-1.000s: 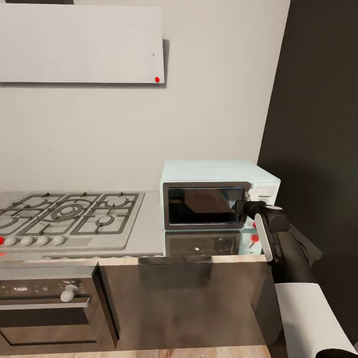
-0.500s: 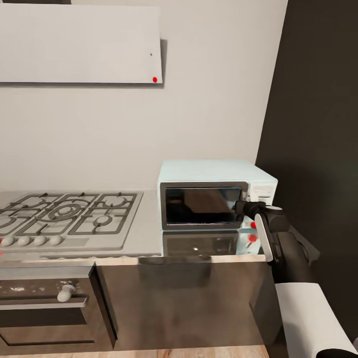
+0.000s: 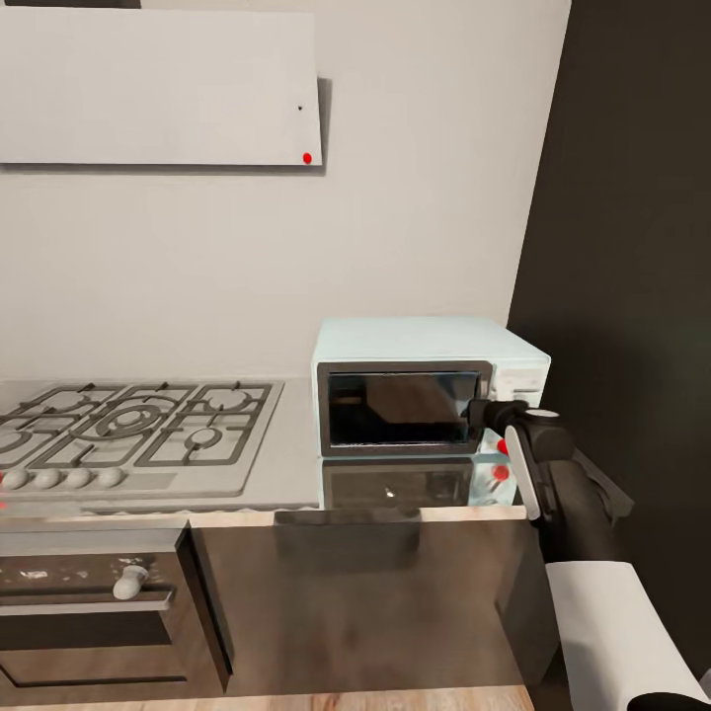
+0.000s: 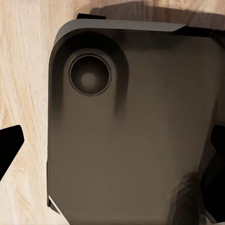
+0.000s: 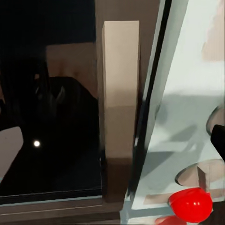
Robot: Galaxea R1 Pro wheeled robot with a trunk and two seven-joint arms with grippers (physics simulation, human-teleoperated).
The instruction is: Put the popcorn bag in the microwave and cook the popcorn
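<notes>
In the head view, the microwave point(image 3: 430, 385), a boxy pale mint-blue shell with softly rounded corners, is set on the countertop point(image 3: 296, 464), a smooth grey, steel-like slab glossy enough to mirror the dark door and a red dot. Its dark glass door point(image 3: 400, 409) is framed in a greyish band and is seen shut. At the door's 3 o'clock edge, the right gripper point(image 3: 478, 412) is held against the seam between door and control panel; the black matte wrist and white-sleeved forearm trail off towards 5 o'clock. Whether its fingers are spread or closed cannot be told. In the right wrist view, a flat tan, bar-shaped door handle point(image 5: 120, 108) is seen upright beside the black reflective glass, with the mint control panel point(image 5: 187, 93) and a glossy red dot point(image 5: 190, 204) at about 5 o'clock. At 9 o'clock of the microwave lies the gas hob point(image 3: 138, 430), a brushed steel plate with dark angular grates and round pale knobs. Below it, the black oven front point(image 3: 94, 612) is seen. A plain white wall cabinet point(image 3: 158, 84) hangs at 11 o'clock. In the left wrist view, a dark rounded-corner body panel point(image 4: 131, 126) with a circular recess is shown over pale wood-grain flooring point(image 4: 23, 70); the left gripper's spread cannot be told.
</notes>
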